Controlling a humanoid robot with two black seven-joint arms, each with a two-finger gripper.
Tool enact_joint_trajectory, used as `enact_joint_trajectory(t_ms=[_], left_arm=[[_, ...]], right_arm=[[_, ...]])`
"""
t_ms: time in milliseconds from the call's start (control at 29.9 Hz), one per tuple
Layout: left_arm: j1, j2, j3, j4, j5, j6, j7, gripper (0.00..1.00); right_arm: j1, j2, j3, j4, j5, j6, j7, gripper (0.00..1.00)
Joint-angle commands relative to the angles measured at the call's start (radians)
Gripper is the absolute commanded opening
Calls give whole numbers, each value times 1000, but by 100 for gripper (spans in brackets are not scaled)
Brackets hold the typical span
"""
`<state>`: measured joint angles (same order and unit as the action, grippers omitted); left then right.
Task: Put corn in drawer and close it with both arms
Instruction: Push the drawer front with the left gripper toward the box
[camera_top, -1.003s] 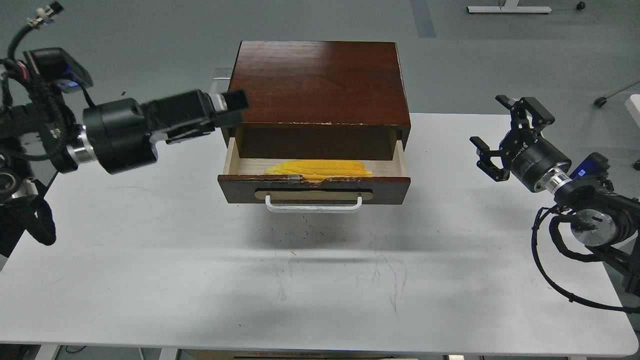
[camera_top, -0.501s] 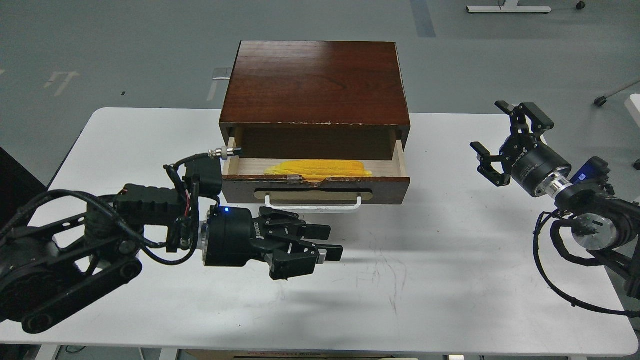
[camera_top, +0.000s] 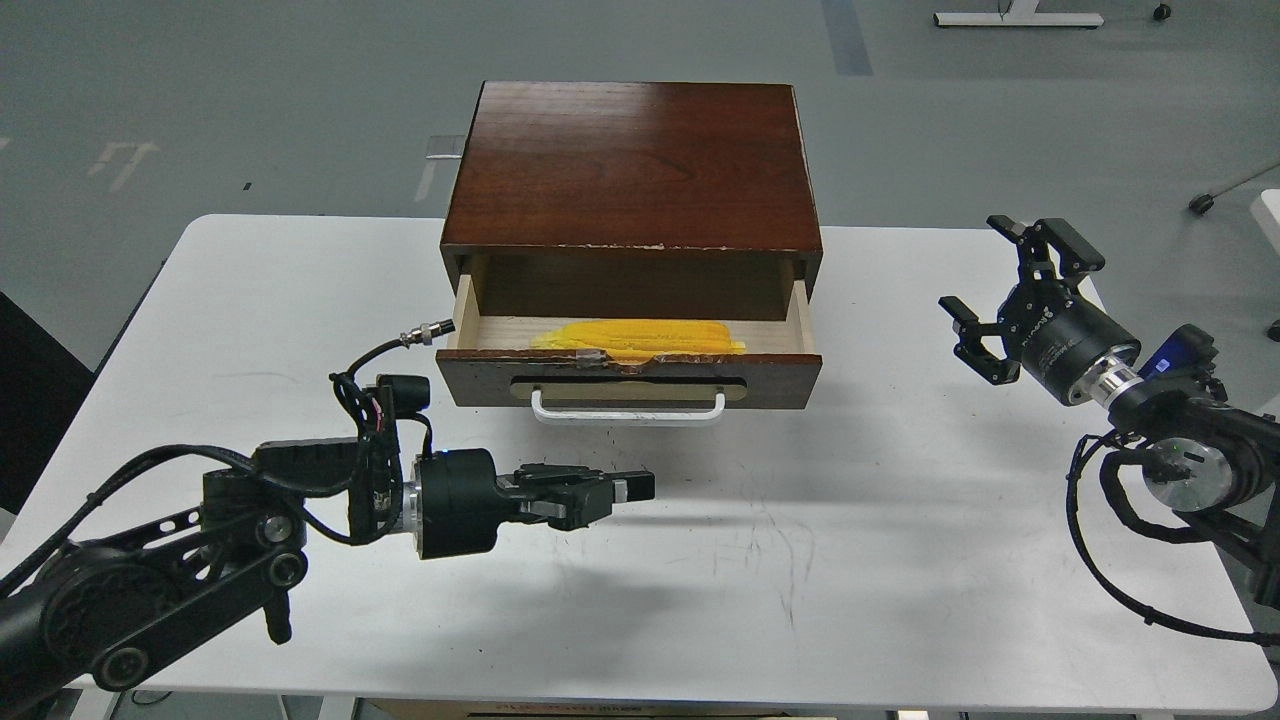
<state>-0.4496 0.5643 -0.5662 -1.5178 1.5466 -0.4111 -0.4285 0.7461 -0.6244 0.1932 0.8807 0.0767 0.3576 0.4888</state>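
The drawer (camera_top: 780, 378) stands pulled out of the dark brown cabinet (camera_top: 630, 160), its white bar handle (camera_top: 628, 412) facing me. The yellow corn (camera_top: 640, 337) lies lengthwise inside it on the pale wood, just behind the chipped front edge. My left gripper (camera_top: 625, 490) hovers low over the table, in front of and slightly left of the handle, pointing right and apart from it. I see it side-on, so its fingers overlap. My right gripper (camera_top: 1010, 295) is open and empty, to the right of the drawer, claws pointing up and left.
The white table (camera_top: 700, 580) carries the cabinet at its back middle. A black cable with a silver plug (camera_top: 425, 331) loops up from my left wrist, close to the drawer's left front corner. Grey floor lies beyond the table.
My left arm swung down from beside the cabinet's left top corner to low in front of the drawer, then rolled its gripper side-on and drew back slightly. The right gripper barely shifted.
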Motion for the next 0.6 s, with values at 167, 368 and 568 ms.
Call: enact_joint_trajectory(t_ms=[167, 368, 568], left_arm=[[0, -17, -1, 114, -137, -6, 19, 0], [-3, -17, -4, 133, -148, -6, 19, 0], [-3, -18, -4, 142, -149, -5, 19, 0]], right_arm=[[-2, 0, 0, 0, -1, 0, 0, 100], [-4, 0, 0, 0, -17, 0, 0, 100], [-11, 0, 0, 0, -23, 0, 0, 100]])
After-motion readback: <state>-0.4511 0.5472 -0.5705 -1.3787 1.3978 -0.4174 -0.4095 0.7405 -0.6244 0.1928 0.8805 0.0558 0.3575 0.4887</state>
